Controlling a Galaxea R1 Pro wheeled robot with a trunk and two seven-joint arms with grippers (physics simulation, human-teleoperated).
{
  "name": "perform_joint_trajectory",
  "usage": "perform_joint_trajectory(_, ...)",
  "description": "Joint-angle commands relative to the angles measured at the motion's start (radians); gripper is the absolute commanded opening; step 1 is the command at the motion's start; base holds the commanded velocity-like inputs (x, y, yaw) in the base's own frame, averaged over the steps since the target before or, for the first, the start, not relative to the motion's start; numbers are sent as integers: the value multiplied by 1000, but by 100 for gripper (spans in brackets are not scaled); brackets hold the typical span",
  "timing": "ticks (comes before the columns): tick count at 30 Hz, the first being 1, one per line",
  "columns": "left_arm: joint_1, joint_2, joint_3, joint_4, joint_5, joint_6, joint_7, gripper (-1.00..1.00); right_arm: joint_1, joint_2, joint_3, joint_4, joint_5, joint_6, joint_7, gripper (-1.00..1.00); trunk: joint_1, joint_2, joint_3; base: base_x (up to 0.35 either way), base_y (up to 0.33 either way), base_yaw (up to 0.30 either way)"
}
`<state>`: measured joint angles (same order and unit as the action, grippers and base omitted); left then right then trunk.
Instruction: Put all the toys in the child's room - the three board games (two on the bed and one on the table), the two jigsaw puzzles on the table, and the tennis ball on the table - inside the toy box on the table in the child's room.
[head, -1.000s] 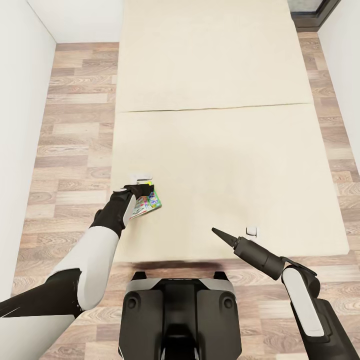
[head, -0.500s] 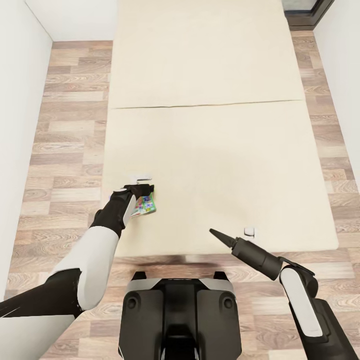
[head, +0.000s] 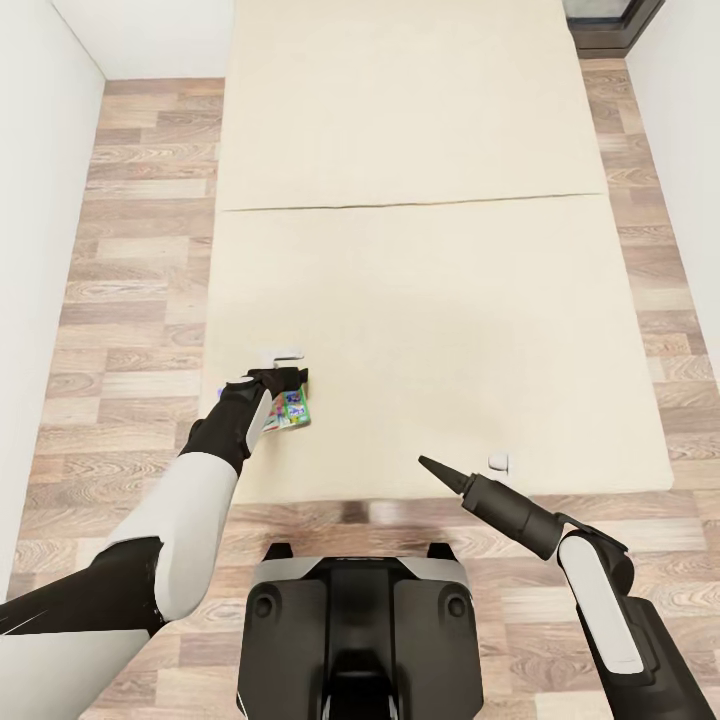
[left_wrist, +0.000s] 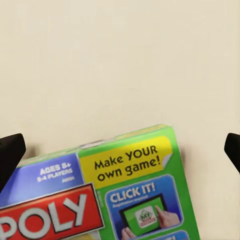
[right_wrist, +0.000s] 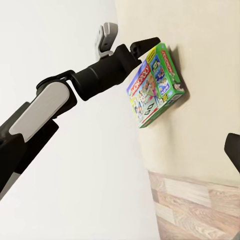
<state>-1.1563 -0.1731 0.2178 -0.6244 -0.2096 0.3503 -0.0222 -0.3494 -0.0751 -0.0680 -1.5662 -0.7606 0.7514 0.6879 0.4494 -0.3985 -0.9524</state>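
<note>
A green Monopoly board game (head: 293, 409) hangs tilted just above the beige bed (head: 430, 300), near the bed's front left corner. My left gripper's fingers are spread wide at the game's upper edge. The left wrist view looks down on the game's printed face (left_wrist: 105, 192), with a black fingertip (left_wrist: 10, 155) at either side. In the right wrist view the left arm holds the game (right_wrist: 155, 85) clear of the bed, and a shadow lies behind it. My right gripper (head: 432, 466) hovers open over the bed's front edge, holding nothing. The toy box and table are out of view.
Wood floor (head: 140, 250) runs along both sides of the bed, with white walls (head: 30, 200) close on the left and right. Two small white parts of my arms show by the grippers. A dark door frame (head: 610, 20) stands at the far right corner. My base (head: 360, 620) is at the bed's foot.
The whole view has shifted as the camera backed away from the bed. The board game stayed with the left gripper, turned slightly and lifted off the bed. The right arm kept its pose.
</note>
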Motion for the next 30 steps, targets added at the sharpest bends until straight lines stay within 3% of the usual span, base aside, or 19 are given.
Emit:
perform_joint_trajectory(1, 0, -1, 5, -2, -8, 4, -2, 100, 0, 0, -1, 0, -3, 6, 1, 100, 1, -2, -1, -8, 0, 0)
perform_joint_trajectory(30, 1, -1, 6, 0, -8, 4, -2, 100, 0, 0, 0, 4, -3, 0, -12, 100, 1, -2, -1, -47, 11, 0)
